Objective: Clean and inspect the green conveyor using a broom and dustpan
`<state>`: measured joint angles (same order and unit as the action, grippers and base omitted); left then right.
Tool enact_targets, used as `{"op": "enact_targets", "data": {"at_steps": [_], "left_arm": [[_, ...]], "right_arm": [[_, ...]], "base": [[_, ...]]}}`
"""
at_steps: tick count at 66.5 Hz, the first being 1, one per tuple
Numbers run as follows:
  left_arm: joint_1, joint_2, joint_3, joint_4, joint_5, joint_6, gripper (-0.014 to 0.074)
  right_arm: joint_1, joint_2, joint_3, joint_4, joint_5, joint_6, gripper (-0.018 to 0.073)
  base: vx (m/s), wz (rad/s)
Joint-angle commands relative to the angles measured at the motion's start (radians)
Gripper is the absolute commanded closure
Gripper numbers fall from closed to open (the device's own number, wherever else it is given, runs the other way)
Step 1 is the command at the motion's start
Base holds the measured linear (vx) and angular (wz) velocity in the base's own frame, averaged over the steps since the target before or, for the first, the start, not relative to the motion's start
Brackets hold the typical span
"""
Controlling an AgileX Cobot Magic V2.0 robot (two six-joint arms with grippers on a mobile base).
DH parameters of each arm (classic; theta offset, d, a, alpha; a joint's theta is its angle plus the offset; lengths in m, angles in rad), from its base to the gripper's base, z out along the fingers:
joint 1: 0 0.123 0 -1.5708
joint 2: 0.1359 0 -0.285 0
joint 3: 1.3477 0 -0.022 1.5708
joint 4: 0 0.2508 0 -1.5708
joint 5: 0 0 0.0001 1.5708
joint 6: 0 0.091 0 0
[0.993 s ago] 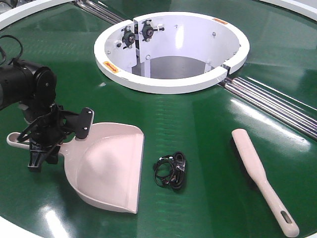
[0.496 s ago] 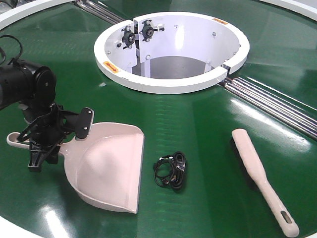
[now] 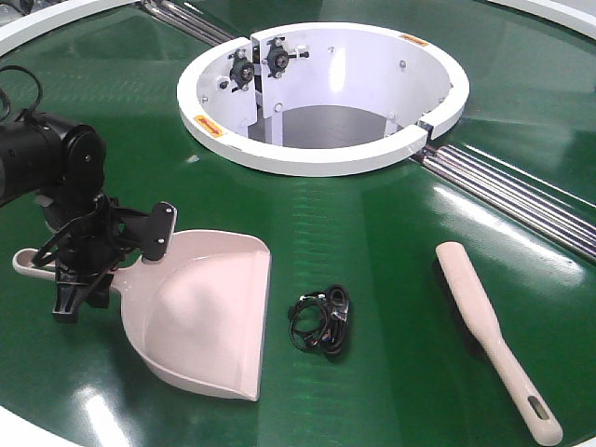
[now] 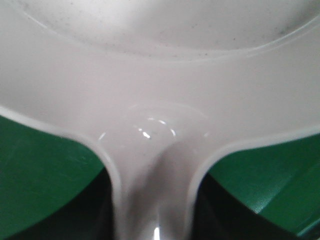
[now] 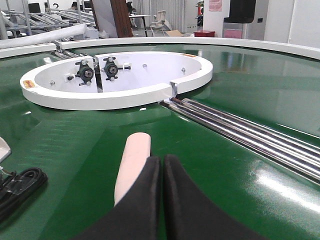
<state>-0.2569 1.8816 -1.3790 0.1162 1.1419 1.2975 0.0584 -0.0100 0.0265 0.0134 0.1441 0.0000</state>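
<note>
The beige-pink dustpan (image 3: 200,312) lies on the green conveyor (image 3: 372,233) at the front left, its handle pointing left. My left gripper (image 3: 114,266) is closed on that handle, one finger on each side. The left wrist view shows the handle and scoop back (image 4: 150,150) close up over the green belt. The broom (image 3: 484,321) lies flat at the front right, handle towards the front edge. My right gripper (image 5: 162,162) is shut with nothing in it, just right of the broom's rounded end (image 5: 132,162). The front view does not show it.
A white ring-shaped housing (image 3: 321,158) with an open well sits at the belt's centre. Silver rods (image 3: 512,191) run out from it to the right. A small tangle of black clips (image 3: 321,321) lies between dustpan and broom. The white rim (image 3: 19,424) bounds the near edge.
</note>
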Motion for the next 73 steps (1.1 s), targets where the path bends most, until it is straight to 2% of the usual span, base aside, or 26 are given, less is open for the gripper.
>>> {"op": "enact_targets", "data": {"at_steps": [1,39,47,51,55,65,73], "left_arm": [[-0.009,-0.049,-0.028,-0.009,-0.009,-0.012,0.0603],[-0.009,-0.049,-0.028,-0.008,-0.009,-0.012,0.0603],[-0.009,-0.049,-0.028,-0.008,-0.009,-0.012,0.0603],[-0.009,-0.049,-0.028,-0.008,-0.009,-0.012,0.0603],[-0.009,-0.049,-0.028,-0.008,-0.009,-0.012,0.0603],[-0.009,-0.049,-0.028,-0.008,-0.009,-0.012,0.0603],[-0.009,-0.049,-0.028,-0.008,-0.009,-0.012,0.0603]], "right_arm": [[-0.004,-0.018,0.022,0.000,-0.077,-0.014,0.0569],[-0.004,-0.018,0.021,0.000,-0.080,-0.014,0.0569],[-0.004,-0.018,0.021,0.001,-0.144,-0.011,0.0569],[-0.004,-0.018,0.015,0.015,-0.217,0.016,0.0569],[-0.004,-0.018,-0.004,0.028,-0.226,0.049,0.0569],[-0.004,0.010,-0.143,0.032,-0.144,0.059,0.0569],[-0.004,0.110,-0.284,0.042,0.005,0.058,0.0569]], "base": [[0.00,0.00],[0.00,0.00],[0.00,0.00],[0.00,0.00],[0.00,0.00],[0.00,0.00],[0.00,0.00]]}}
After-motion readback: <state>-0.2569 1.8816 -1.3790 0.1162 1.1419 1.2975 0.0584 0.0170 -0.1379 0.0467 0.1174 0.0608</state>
